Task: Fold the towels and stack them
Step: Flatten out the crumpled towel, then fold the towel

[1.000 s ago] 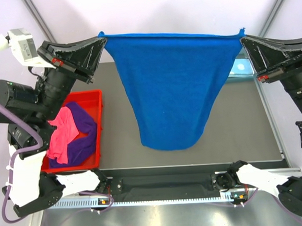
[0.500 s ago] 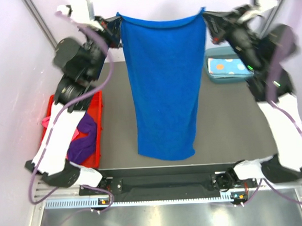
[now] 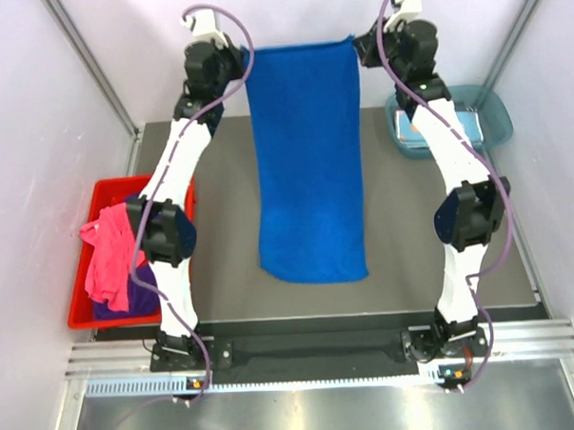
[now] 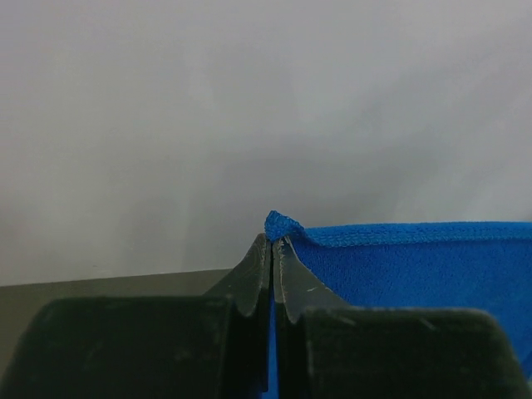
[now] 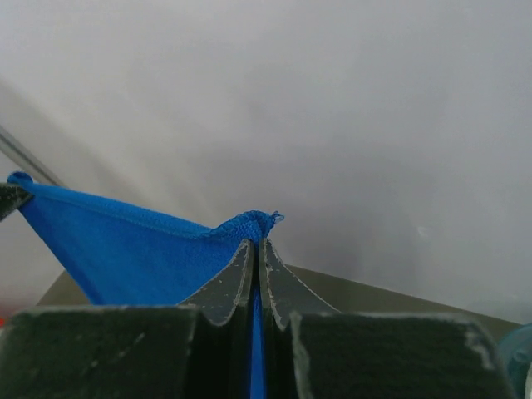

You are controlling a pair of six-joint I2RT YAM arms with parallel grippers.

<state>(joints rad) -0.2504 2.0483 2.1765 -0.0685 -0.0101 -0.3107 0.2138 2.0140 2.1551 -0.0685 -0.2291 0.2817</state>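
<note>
Over table [image 3: 401,210] — blue towel [image 3: 308,157] hung between left gripper [image 4: 272,247], right gripper [image 5: 256,246].

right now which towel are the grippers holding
The royal blue towel, pinched at its top corners by the left gripper and right gripper, spread between them. The pink towel and purple towel lie bunched in the red bin.

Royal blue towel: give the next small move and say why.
Probably lower both grippers together to lay the royal blue towel flat on the table: the left gripper and right gripper are each shut on a top corner, holding it spread and unfolded.
</note>
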